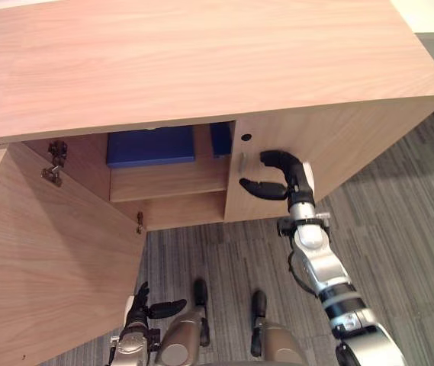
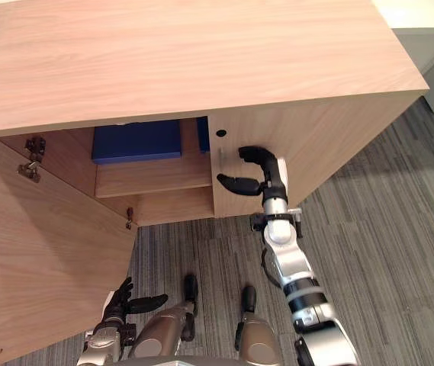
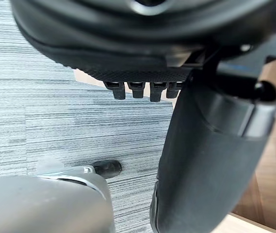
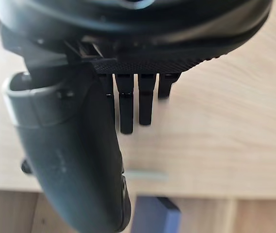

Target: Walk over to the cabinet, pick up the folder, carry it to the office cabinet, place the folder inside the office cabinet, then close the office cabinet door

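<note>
1. Head views: The wooden office cabinet stands on grey striped carpet, its left door swung open. The blue folder lies on the shelf inside, up and left of the right hand. That hand is raised at the closed door, just right of the small handle, with thumb and fingers apart and empty.
2. Left wrist view: The left hand hangs over carpet with its fingers loose.
3. Right wrist view: The fingers point at the door panel. A corner of the folder shows beyond the thumb.

matt wood cabinet w/ metal hinge
</note>
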Controlling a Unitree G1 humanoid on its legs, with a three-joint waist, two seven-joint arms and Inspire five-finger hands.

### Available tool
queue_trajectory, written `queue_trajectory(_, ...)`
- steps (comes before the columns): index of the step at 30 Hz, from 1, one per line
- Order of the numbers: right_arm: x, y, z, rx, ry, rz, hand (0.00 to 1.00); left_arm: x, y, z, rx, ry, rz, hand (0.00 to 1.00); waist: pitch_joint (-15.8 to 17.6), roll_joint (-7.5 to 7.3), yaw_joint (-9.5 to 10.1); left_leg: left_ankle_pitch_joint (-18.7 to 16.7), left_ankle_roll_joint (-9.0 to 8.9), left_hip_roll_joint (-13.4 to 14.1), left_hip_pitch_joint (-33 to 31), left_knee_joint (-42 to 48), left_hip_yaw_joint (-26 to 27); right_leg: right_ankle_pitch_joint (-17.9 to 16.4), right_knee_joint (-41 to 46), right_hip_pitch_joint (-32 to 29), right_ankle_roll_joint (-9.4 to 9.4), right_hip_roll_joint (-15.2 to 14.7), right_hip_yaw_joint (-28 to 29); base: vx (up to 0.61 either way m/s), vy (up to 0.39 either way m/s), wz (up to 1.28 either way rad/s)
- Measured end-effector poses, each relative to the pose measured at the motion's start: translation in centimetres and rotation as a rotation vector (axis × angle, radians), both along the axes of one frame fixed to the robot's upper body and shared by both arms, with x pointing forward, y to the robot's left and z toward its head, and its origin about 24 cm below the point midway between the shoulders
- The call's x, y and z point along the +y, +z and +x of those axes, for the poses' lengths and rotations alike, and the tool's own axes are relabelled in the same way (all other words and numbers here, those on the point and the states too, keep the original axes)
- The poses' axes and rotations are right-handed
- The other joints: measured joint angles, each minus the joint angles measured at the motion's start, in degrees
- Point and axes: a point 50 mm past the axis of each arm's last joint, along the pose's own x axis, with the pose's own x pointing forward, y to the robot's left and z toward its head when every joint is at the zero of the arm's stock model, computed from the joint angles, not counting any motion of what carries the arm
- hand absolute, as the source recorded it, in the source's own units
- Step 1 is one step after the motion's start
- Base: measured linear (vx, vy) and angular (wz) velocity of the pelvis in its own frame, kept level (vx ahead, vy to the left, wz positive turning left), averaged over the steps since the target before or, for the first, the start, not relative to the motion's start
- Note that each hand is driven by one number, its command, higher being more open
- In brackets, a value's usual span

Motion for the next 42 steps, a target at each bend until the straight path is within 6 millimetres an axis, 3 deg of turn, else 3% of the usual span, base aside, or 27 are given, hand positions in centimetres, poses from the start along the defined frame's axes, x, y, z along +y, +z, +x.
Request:
queue_trajectory(5,-0.3,-7.7,-6.4,0.307,0.005,0.033,1.0,-0.5,-0.1,0.0,-0.001,-0.002,-0.014,1.0,-0.07,-0.08,-0.13,0.1,0.22,-0.53,2.45,-1.72,-1.97,-0.91,0.28,2.81,1.22,-0.35,-1.91,0.19,-0.025,0.23)
queue_trajectory(6,-0.5,-8.4,-7.0,0.34,0.0,0.026,1.0,-0.6,-0.1,0.0,-0.001,-0.003,-0.016,1.0,-0.08,-0.1,-0.19,-0.19,0.22,-0.59,2.63,-1.6,-2.17,-1.18,0.61,2.99,1.32,-0.44,-2.1,0.15,-0.014,0.22)
queue_trajectory(8,-1.4,-11.0,-9.3,0.461,-0.03,-0.027,1.0,-0.9,-0.1,0.1,-0.003,-0.008,-0.025,1.0,-0.08,-0.08,-1.15,-1.8,0.31,-1.04,2.46,0.79,-5.28,-4.08,6.84,2.44,1.33,-0.63,-1.11,0.12,-0.017,0.49)
queue_trajectory(11,-2.7,-13.2,-12.4,0.582,-0.09,-0.052,1.0,-0.8,0.3,0.6,-0.032,-0.016,-0.017,1.0,-0.32,-0.18,-2.12,-2.86,0.29,-1.22,2.19,3.74,-12.43,-7.94,17.59,-0.06,-1.14,1.14,6.78,0.11,-0.008,1.15)
queue_trajectory(13,-3.0,-14.4,-13.7,0.65,-0.11,-0.064,1.0,-0.6,0.5,0.6,-0.051,-0.002,-0.019,1.0,-1.14,-1.57,-1.93,-2.77,-0.1,-3.2,1.18,4.7,-16.56,-11.0,17.43,0.28,-1.22,1.43,11.86,0.06,-0.135,1.3)
queue_trajectory(15,-3.1,-15.5,-14.5,0.713,-0.126,-0.065,1.0,-0.4,0.4,0.3,-0.049,0.023,-0.022,1.0,-1.86,-2.43,-1.58,-2.13,-0.93,-4.95,0.34,5.24,-20.02,-13.18,15.31,2.58,-1.35,0.53,10.96,0.01,-0.201,1.16)
queue_trajectory(18,-3.0,-15.7,-14.2,0.719,-0.166,-0.043,1.0,-0.4,0.2,-0.6,-0.058,0.154,-0.059,1.0,-2.3,-1.19,-0.81,0.85,-2.23,-4.85,-2.13,4.69,-22.46,-14.34,12.81,3.61,-0.66,0.82,5.27,-0.08,-0.179,0.93)
queue_trajectory(20,-3.0,-15.8,-14.3,0.726,-0.208,-0.03,1.0,-1.0,0.0,-1.4,-0.055,0.222,-0.097,1.0,-2.91,-0.26,-0.83,3.2,-2.91,-3.89,-2.79,2.44,-20.02,-13.89,12.76,4.05,-1.49,0.94,0.29,-0.21,-0.156,1.24)
queue_trajectory(21,-3.3,-15.7,-14.1,0.717,-0.252,-0.019,1.0,-0.9,-0.1,-1.7,-0.055,0.256,-0.109,1.0,-3.22,-0.14,-0.99,-1.22,-3.18,-2.11,-4.91,7.95,-8.37,-13.95,11.81,4.06,-2.71,0.43,-4.26,-0.21,-0.097,1.16)
queue_trajectory(22,-3.6,-15.6,-13.9,0.71,-0.278,-0.02,1.0,-0.7,-0.1,-1.9,-0.054,0.278,-0.111,1.0,-3.19,-0.29,-0.99,-5.38,-2.51,-0.92,-5.63,13.9,-1.61,-13.93,11.97,4.53,-2.73,-0.41,-6.15,-0.17,-0.084,1.14)
queue_trajectory(23,-3.9,-15.5,-13.9,0.707,-0.293,-0.02,1.0,-0.6,-0.1,-2.1,-0.05,0.289,-0.113,1.0,-3.22,-0.26,-1.18,-7.79,-1.94,0.16,-5.31,17.76,1.99,-13.93,12.39,4.88,-2.73,-0.9,-7.33,-0.05,-0.031,0.92)
queue_trajectory(25,-4.5,-15.2,-13.8,0.692,-0.326,-0.028,1.0,-0.5,-0.4,-3.2,-0.039,0.334,-0.121,1.0,-3.95,0.48,-1.43,-14.56,-2.21,5.08,-1.84,24.31,9.26,-13.93,13.75,5.02,-2.71,-2.31,-10.75,-0.08,0.047,0.82)
queue_trajectory(27,-4.6,-15.1,-13.6,0.684,-0.335,-0.022,1.0,-0.3,-0.5,-3.6,-0.028,0.356,-0.121,1.0,-4.33,1.14,-1.71,-16.42,-2.24,7.49,-0.55,23.7,11.16,-13.99,14.73,4.94,-2.57,-2.5,-12.81,-0.08,0.156,0.68)
queue_trajectory(31,-4.1,-15.2,-13.6,0.69,-0.363,0.03,1.0,2.4,0.0,-4.0,-0.026,0.403,-0.045,1.0,-6.56,-1.1,-1.66,-10.9,-0.71,1.24,2.38,11.3,8.6,-12.45,9.57,6.31,-1.34,-3.92,-12.91,-0.07,0.113,0.65)
queue_trajectory(32,-4.3,-15.2,-13.5,0.689,-0.372,0.034,1.0,3.3,0.2,-4.2,-0.029,0.433,-0.019,1.0,-6.86,-0.77,-1.65,-9.36,-0.44,0.34,3.48,8.78,7.88,-11.28,7.87,7.27,-0.72,-3.94,-12.54,-0.05,0.075,0.39)
queue_trajectory(36,-4.8,-15.4,-13.2,0.7,-0.399,0.045,1.0,6.7,1.8,-4.5,-0.089,0.537,0.084,1.0,-6.97,-0.46,-1.63,-3.94,-0.27,-0.88,7.67,-0.24,7.56,-9.38,5.84,8.34,0.49,-3.72,-11.27,-0.09,0.018,0.05)
queue_trajectory(38,-5.1,-15.4,-13.3,0.702,-0.409,0.042,1.0,8.7,4.0,-3.3,-0.194,0.555,0.162,1.0,-6.89,-0.33,-1.71,-0.49,-0.44,-0.59,9.76,-5.55,7.09,-8.77,5.64,8.45,0.04,-2.76,-11.4,-0.11,-0.037,0.03)
queue_trajectory(42,-6.0,-15.6,-14.0,0.716,-0.426,0.022,1.0,10.8,7.8,-0.3,-0.37,0.49,0.247,1.0,-6.66,0.21,-1.81,0.03,-0.36,0.01,10.18,-5.78,7.1,-8.17,5.5,8.74,-0.44,-2.02,-10.93,-0.1,-0.015,-0.02)
